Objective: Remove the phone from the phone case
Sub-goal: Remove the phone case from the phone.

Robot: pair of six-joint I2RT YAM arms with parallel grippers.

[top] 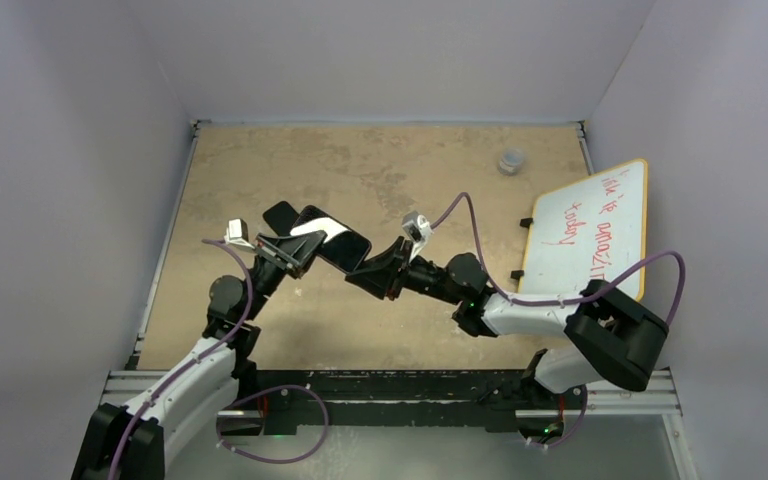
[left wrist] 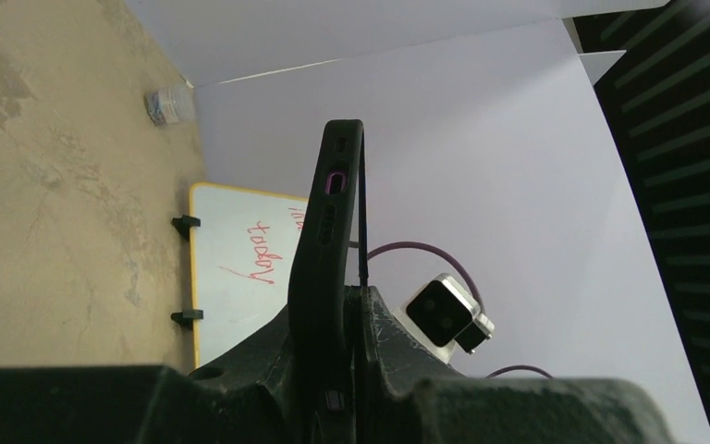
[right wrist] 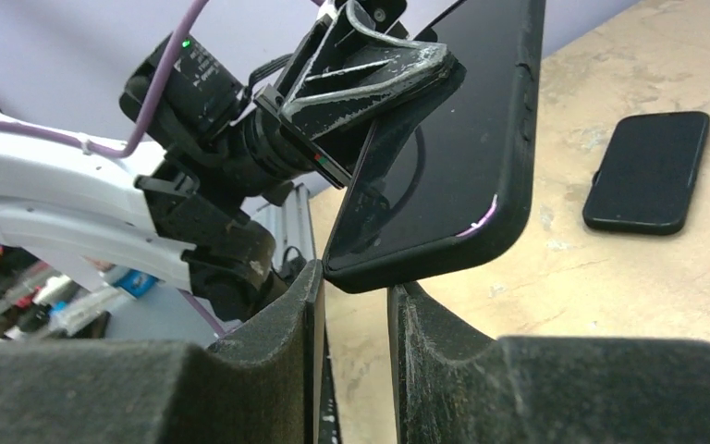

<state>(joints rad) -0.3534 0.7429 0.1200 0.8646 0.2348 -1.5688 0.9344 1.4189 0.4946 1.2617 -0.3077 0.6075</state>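
Note:
A black phone case (top: 345,245) with the glossy phone (right wrist: 444,139) in it is held in the air over the table's middle. My left gripper (top: 295,248) is shut on its left part. In the left wrist view the case (left wrist: 325,240) stands edge-on between the jaws of my left gripper (left wrist: 337,305), and a thin dark edge (left wrist: 362,231) runs along its right side. My right gripper (top: 362,272) is shut on the case's lower right corner. In the right wrist view that corner (right wrist: 397,273) is held at the jaw tips of my right gripper (right wrist: 356,287).
A second black phone-shaped slab (top: 280,215) lies flat on the tan table (top: 410,180) behind the held case; it also shows in the right wrist view (right wrist: 647,171). A whiteboard (top: 590,230) with red writing leans at the right wall. A small clear jar (top: 511,160) stands at the back right.

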